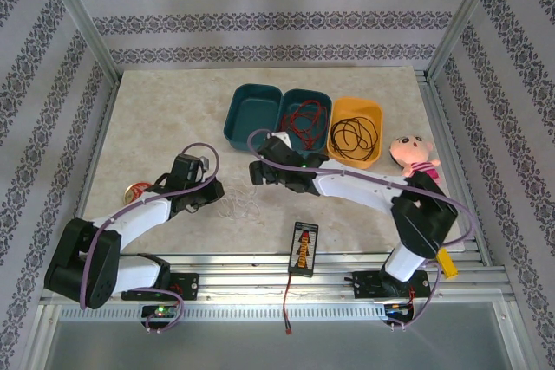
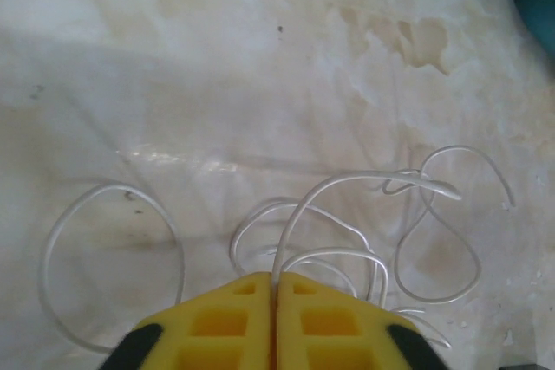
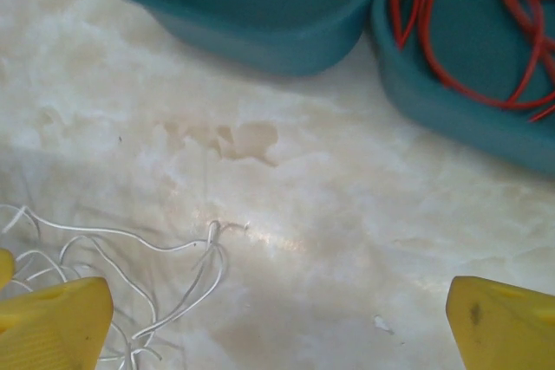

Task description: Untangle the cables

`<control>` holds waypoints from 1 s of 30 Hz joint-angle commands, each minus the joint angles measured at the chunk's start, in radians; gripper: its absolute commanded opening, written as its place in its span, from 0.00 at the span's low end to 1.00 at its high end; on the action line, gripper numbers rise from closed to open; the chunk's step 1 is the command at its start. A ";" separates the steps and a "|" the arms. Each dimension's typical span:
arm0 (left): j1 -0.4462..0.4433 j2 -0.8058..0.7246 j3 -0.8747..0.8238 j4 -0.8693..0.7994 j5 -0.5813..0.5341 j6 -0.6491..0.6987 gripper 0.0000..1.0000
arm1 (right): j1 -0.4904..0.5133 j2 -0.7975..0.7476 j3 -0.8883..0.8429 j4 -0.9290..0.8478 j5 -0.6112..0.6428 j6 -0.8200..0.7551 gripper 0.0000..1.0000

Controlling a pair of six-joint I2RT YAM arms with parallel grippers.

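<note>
Whitish cable [image 2: 399,178] pinched in the left tool [image 2: 274,278], loops spreading just ahead

The top camera hangs high behind the arms [image 1: 130,221], tilted down and forward, so the whole table [image 1: 156,119] and the patterned walls [image 1: 260,23] fit in from a distance. The left wrist camera sits low and close over the tabletop, looking out past the left gripper [image 2: 274,282] at the white cable [image 2: 347,186] right in front of it. The right wrist camera is a little higher, looking between the spread fingers of the right gripper [image 3: 277,305] toward the teal bins [image 3: 260,36]. Both wrist views catch that white cable [image 3: 113,249] and the same brown stain [image 2: 416,41] [image 3: 234,138], from opposite sides; from above, the cable [image 1: 236,207] lies between the arms
</note>
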 commanded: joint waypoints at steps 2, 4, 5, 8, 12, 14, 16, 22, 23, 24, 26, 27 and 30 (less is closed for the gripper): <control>-0.019 0.012 0.025 0.021 -0.010 -0.015 0.20 | 0.008 0.085 0.062 -0.013 -0.069 0.055 0.97; -0.019 0.005 0.027 0.000 -0.031 -0.014 0.31 | 0.007 0.109 0.081 -0.022 -0.093 0.062 0.91; -0.019 -0.001 0.029 -0.014 -0.044 -0.012 0.32 | 0.008 0.120 0.090 -0.028 -0.102 0.065 0.87; -0.018 -0.017 0.037 -0.045 -0.079 -0.001 0.39 | 0.008 0.132 0.099 -0.036 -0.113 0.077 0.80; -0.017 -0.017 0.060 -0.070 -0.102 0.028 0.57 | 0.008 0.134 0.096 -0.043 -0.128 0.092 0.73; -0.018 -0.005 0.075 -0.089 -0.122 0.038 0.71 | 0.008 0.138 0.095 -0.042 -0.143 0.100 0.70; -0.016 0.003 0.095 -0.109 -0.148 0.053 0.77 | 0.008 0.141 0.096 -0.032 -0.162 0.105 0.67; -0.008 0.028 0.145 -0.134 -0.200 0.113 0.75 | 0.013 0.168 0.119 -0.021 -0.198 0.113 0.60; -0.006 0.039 0.154 -0.139 -0.204 0.133 0.72 | 0.014 0.177 0.127 -0.024 -0.202 0.113 0.59; -0.003 0.053 0.164 -0.145 -0.203 0.156 0.71 | 0.014 0.184 0.134 -0.026 -0.205 0.114 0.59; 0.001 0.080 0.188 -0.170 -0.187 0.216 0.68 | 0.014 0.194 0.142 -0.030 -0.211 0.115 0.58; 0.001 0.095 0.204 -0.188 -0.174 0.254 0.67 | 0.014 0.197 0.145 -0.032 -0.214 0.116 0.58; 0.001 0.142 0.244 -0.228 -0.126 0.354 0.65 | 0.013 0.197 0.147 -0.030 -0.213 0.116 0.59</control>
